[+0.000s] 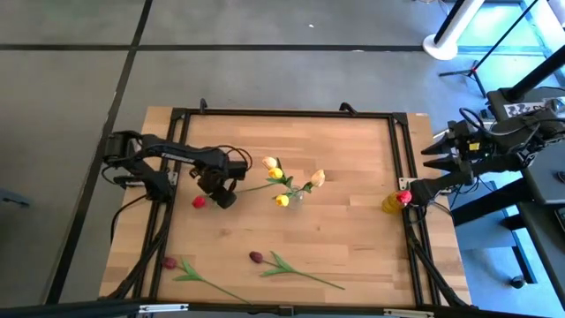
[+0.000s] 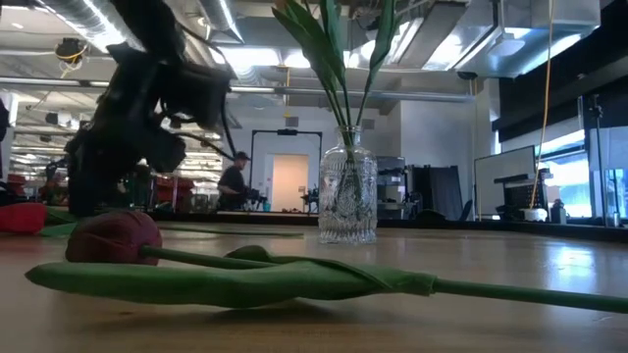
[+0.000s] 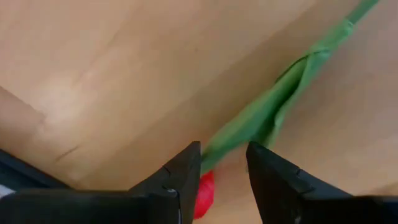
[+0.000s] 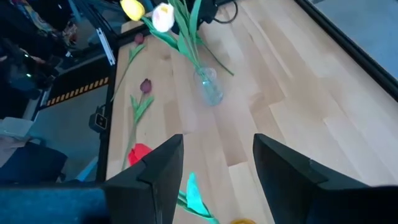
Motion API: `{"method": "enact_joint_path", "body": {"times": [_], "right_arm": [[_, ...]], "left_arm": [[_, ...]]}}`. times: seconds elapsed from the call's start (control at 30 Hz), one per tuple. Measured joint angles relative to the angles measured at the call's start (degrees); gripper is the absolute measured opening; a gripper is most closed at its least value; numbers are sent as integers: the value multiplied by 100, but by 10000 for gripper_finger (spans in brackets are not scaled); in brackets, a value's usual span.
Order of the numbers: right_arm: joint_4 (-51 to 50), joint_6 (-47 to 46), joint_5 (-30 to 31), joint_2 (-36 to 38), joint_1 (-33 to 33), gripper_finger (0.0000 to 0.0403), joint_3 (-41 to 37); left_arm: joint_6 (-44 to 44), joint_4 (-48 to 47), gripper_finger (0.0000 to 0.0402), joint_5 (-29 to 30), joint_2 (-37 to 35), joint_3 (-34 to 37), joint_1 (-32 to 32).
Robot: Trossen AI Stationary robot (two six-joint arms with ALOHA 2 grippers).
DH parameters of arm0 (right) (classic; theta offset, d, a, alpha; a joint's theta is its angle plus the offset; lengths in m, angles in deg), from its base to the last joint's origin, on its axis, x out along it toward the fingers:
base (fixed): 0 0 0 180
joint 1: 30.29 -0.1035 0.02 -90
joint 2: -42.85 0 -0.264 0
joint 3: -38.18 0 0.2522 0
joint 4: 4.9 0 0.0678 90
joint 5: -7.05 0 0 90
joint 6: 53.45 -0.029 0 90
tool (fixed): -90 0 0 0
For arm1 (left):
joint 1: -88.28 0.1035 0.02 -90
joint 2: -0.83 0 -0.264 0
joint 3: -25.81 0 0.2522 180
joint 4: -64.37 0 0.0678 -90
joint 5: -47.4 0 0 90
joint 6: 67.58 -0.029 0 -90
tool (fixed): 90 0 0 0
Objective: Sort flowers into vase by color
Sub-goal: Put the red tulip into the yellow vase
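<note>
A red flower (image 1: 199,201) lies flat on the table left of centre, its green stem and leaf (image 3: 267,115) running toward the vase. My left gripper (image 3: 224,152) points down over it, open. One finger stands on each side of the stem just above the red head (image 3: 205,194), and I see no touch. The clear glass vase (image 2: 347,196) stands mid-table and holds yellow and peach flowers (image 1: 281,184). My right gripper (image 4: 217,146) hangs open, high over the table's right edge. Near it stands a yellow vase with a red flower (image 1: 405,197).
Two dark maroon flowers lie flat near the table's near edge, one at the left (image 1: 170,262) and one nearer the middle (image 1: 256,257). A black frame (image 1: 282,113) runs around the tabletop. A person (image 2: 234,181) stands far off in the room behind.
</note>
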Motion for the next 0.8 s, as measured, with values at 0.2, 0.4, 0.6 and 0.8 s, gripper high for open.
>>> {"method": "enact_joint_path", "body": {"times": [0.2, 0.4, 0.6, 0.8], "right_arm": [[-37, -6, 15, -2, 0, 193, -1], [-48, 91, 232, -2, 0, 193, -1], [-51, 419, 360, -2, 0, 193, -1], [-25, 344, 229, -2, 0, 193, 43]], "left_arm": [[43, 95, 155, 237, -5, 316, -284], [115, 231, 134, -122, -18, 586, -692], [782, 201, 52, 171, -6, 470, -999], [930, -416, 12, 871, -100, -86, -1090]]}}
